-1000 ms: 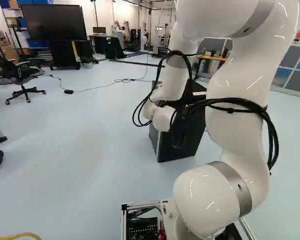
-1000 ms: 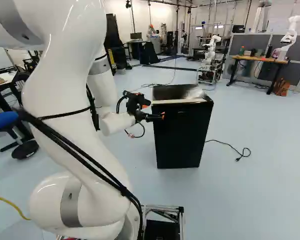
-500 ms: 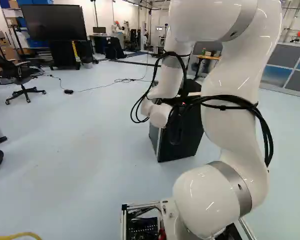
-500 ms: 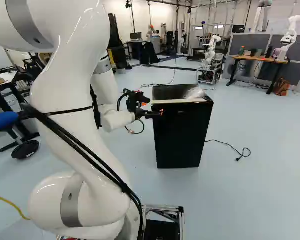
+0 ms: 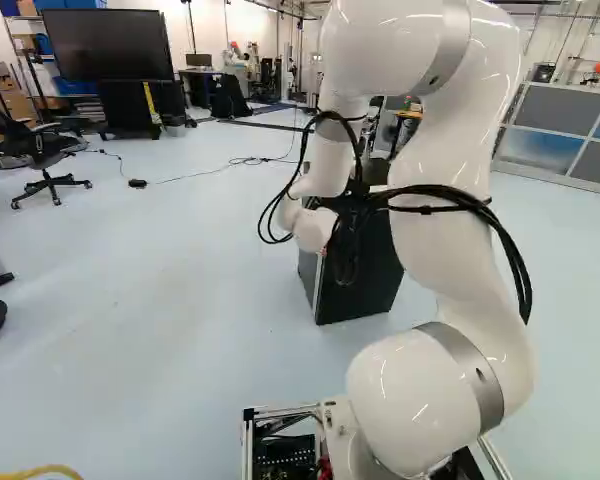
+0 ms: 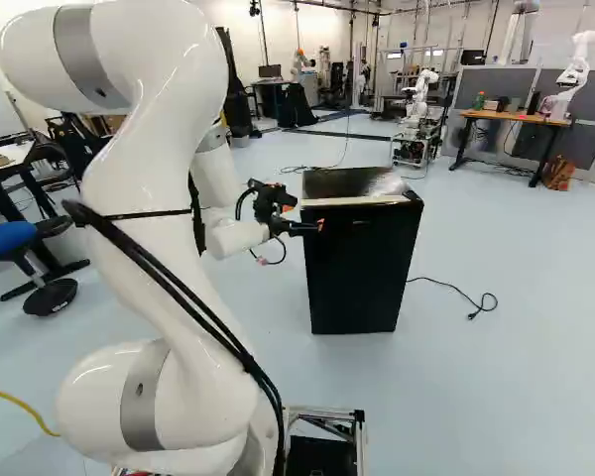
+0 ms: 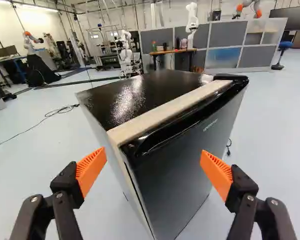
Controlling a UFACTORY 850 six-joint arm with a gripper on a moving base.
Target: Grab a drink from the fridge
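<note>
Fridge [image 6: 362, 273] black (strip [image 7: 165, 110] cream); pads [image 7: 91, 169] orange; floor [image 6: 516, 387] pale blue

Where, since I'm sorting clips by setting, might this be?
Likely a robotics lab: another robot stands on a desk, yet another robot on a metal frame, and cables lie on the floor.

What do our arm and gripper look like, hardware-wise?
Arm: glossy white, rounded segments, grey bands at joints, black cables strapped along the outside. Gripper: black, two jointed fingers with ribbed orange pads.
</note>
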